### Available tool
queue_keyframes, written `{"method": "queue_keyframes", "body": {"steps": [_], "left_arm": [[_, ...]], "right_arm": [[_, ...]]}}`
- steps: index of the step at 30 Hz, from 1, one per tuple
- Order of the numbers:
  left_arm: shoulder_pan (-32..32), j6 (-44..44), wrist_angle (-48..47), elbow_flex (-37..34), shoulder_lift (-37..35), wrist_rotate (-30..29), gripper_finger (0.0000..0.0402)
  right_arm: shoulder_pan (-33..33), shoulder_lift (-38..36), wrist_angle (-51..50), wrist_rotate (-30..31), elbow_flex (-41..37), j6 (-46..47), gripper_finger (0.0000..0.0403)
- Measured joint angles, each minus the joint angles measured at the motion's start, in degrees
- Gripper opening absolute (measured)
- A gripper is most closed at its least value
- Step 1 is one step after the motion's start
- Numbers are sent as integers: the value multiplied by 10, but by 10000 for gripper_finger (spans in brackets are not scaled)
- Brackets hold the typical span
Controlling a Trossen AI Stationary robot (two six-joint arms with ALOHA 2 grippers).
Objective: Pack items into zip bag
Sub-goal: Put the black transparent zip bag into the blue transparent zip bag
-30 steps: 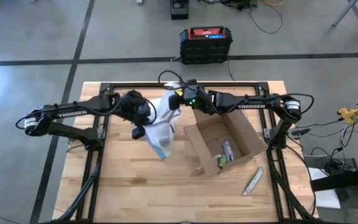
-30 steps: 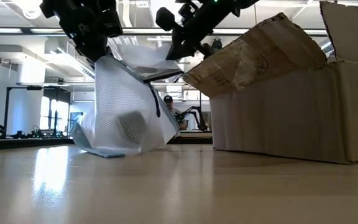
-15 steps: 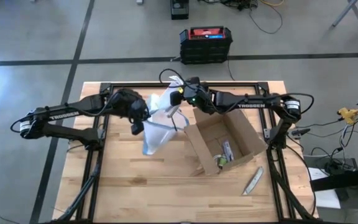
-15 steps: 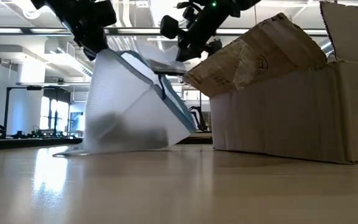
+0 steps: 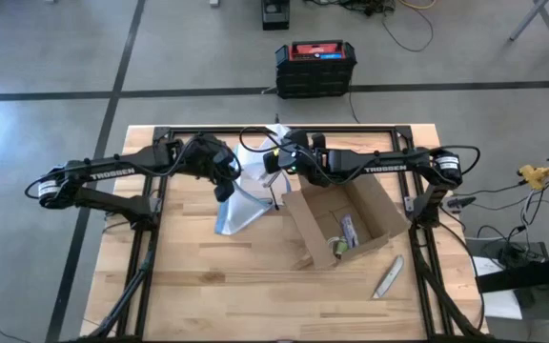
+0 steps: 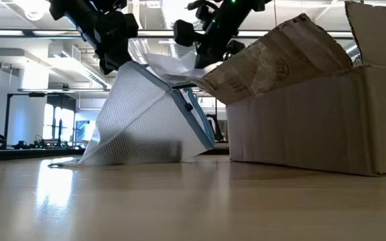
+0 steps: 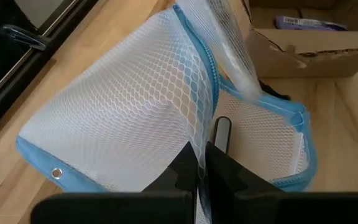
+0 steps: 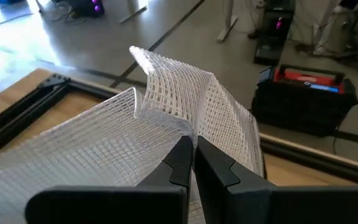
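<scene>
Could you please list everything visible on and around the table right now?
zip bag: one, white mesh with blue edging, held up between both grippers, lower end on the table.
cardboard box: one, brown, open, right of the bag, small packets inside.
grey tool: one, on the table near the box.
black case: one, red-topped, on the floor behind the table.
left gripper: shut on the bag.
right gripper: shut on the bag.

Zip bag (image 7: 135, 118) is white woven mesh with a smooth blue trim and a small metal eyelet. Counter (image 5: 217, 286) is pale smooth wood planks, slightly glossy; box (image 6: 313, 114) is matt brown cardboard, creased.
</scene>
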Motion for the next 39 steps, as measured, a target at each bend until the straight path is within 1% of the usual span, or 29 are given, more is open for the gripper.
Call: {"method": "queue_keyframes", "body": {"steps": [3, 7, 10, 14, 20, 25, 26, 27, 29, 30, 32, 34, 36, 38, 39], "left_arm": [[23, -47, 27, 0, 0, 0, 0], [49, -87, 53, 0, 2, 4, 0], [64, -102, 67, 0, 2, 30, 0], [81, -119, 73, 0, 2, 73, 0], [96, -152, 73, 0, 20, 73, 0], [110, -160, 53, 0, 63, 73, 0], [112, -159, 52, 0, 71, 73, 0], [113, -155, 53, 0, 80, 75, 0], [116, -140, 65, 0, 94, 101, 0], [117, -133, 74, 0, 97, 120, 0], [116, -122, 88, 0, 99, 161, 0], [116, -112, 88, 0, 95, 182, 0], [116, -108, 85, 0, 86, 184, 0], [116, -97, 81, 0, 75, 185, 0], [116, -89, 81, 0, 71, 187, 0]], "right_arm": [[7, 0, 16, 16, 0, 2, 0], [18, 2, 34, 40, 0, -27, 0], [24, 18, 40, 42, 0, -43, 0], [32, 56, 41, 41, 0, -70, 0], [64, 102, 44, 29, 15, -169, 0], [74, 111, 46, 41, 50, -185, 0], [73, 110, 53, 35, 55, -194, 0], [71, 108, 67, 15, 60, -215, 0], [62, 104, 89, -68, 67, -256, 0], [55, 103, 91, -111, 70, -257, 0], [42, 103, 72, -176, 69, -229, 0], [27, 103, 30, -206, 64, -196, 0], [14, 103, -6, -227, 57, -183, 0], [-2, 99, -22, -287, 55, -189, 0], [-9, 98, -26, -327, 54, -191, 0]]}}
